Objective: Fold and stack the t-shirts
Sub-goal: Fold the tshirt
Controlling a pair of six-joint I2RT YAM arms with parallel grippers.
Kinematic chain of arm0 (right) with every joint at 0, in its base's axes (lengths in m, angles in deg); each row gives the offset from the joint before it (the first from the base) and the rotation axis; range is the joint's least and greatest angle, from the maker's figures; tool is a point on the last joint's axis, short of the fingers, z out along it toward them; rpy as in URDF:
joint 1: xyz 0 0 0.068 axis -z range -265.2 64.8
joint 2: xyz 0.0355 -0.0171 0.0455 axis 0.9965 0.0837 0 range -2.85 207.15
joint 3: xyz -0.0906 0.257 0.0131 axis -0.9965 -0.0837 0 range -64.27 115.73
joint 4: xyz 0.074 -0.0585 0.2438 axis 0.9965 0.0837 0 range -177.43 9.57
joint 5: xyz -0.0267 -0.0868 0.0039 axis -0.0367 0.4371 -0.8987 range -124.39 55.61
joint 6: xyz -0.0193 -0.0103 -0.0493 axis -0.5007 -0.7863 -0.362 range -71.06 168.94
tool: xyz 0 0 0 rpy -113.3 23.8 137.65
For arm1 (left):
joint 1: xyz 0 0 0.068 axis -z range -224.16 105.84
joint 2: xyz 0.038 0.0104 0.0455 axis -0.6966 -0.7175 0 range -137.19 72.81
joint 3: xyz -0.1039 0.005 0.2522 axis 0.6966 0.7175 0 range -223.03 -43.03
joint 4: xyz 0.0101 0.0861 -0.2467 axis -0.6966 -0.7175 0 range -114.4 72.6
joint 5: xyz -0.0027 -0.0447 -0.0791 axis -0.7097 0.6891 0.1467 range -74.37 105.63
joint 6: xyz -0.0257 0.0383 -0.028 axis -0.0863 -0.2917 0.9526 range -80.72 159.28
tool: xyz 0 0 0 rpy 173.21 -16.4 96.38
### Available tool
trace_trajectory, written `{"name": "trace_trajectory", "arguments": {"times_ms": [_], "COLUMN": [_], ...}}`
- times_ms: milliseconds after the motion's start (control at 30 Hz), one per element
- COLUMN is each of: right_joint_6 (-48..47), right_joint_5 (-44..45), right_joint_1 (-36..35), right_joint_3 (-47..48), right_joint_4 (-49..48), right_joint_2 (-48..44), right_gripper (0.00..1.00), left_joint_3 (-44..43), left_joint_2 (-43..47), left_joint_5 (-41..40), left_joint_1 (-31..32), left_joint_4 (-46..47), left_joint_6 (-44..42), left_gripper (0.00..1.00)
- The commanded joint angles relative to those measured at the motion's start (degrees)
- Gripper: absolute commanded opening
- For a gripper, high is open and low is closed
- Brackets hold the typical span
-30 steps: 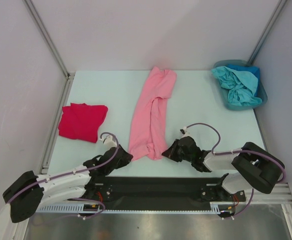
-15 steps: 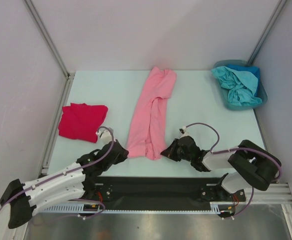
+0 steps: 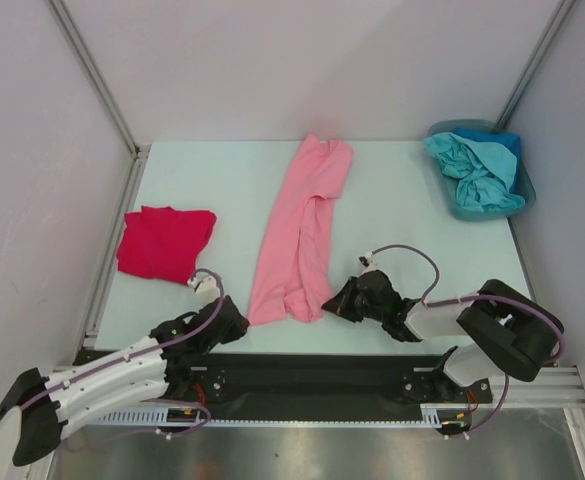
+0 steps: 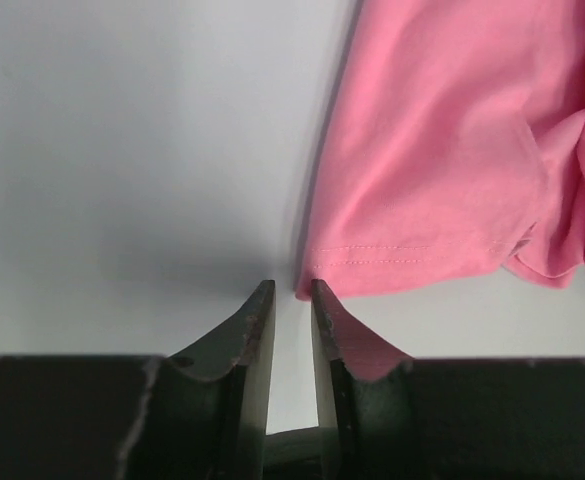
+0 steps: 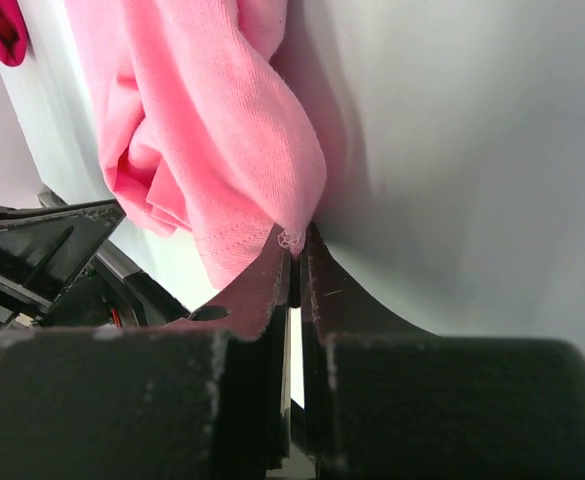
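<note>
The light pink t-shirt (image 3: 302, 230) lies as a long narrow strip down the middle of the table, its hem toward me. My right gripper (image 3: 334, 302) is shut on the hem's right corner, and the right wrist view shows the pink cloth (image 5: 202, 120) pinched at the tips of the right gripper (image 5: 297, 240). My left gripper (image 3: 240, 318) sits just short of the hem's left corner. In the left wrist view the left gripper (image 4: 290, 288) stands slightly open with nothing between its fingers, and the pink corner (image 4: 442, 150) lies just beyond them. A folded bright red t-shirt (image 3: 162, 243) rests at the left.
A teal basket (image 3: 472, 212) at the back right holds crumpled teal (image 3: 472, 170) and blue (image 3: 502, 145) shirts. Walls with metal posts close in the table on three sides. The arms' black base rail (image 3: 302, 370) runs along the near edge.
The left gripper dragged the hem's left corner left and toward me, let it go and drew back slightly. The right gripper kept its hold and hardly moved.
</note>
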Motion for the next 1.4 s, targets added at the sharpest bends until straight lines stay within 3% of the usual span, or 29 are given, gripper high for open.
{"name": "trace_trajectory", "arguments": {"times_ms": [0,333,400,667,1033,1367], "right_joint_6": [-2.02,-2.90,-3.25,-3.34,-4.48,-5.01], "right_joint_5": [0.49,-0.22,-0.22,1.10,3.11,3.56], "right_joint_1": [0.05,-1.88,-2.15,-2.85,-3.11,-2.94], "right_joint_3": [2.10,5.80,6.06,5.53,4.13,4.13], "right_joint_4": [4.25,6.45,6.80,8.64,11.81,11.63], "right_joint_2": [-0.65,0.93,1.11,-0.55,-4.25,-4.34], "right_gripper": [0.00,0.00,0.17,0.52,0.49,0.41], "left_joint_3": [0.17,0.87,1.05,1.05,0.43,0.17], "left_joint_2": [-0.50,-1.91,-1.64,-0.76,-0.76,-1.20], "left_joint_5": [0.64,1.08,1.17,1.17,1.08,1.17], "left_joint_1": [0.29,0.29,0.29,0.29,0.29,0.29], "left_joint_4": [1.86,4.85,5.11,5.12,5.11,5.20], "left_joint_6": [0.67,0.23,0.23,-0.21,-0.39,-0.47], "left_gripper": [0.27,0.27,0.27,0.27,0.27,0.25]}}
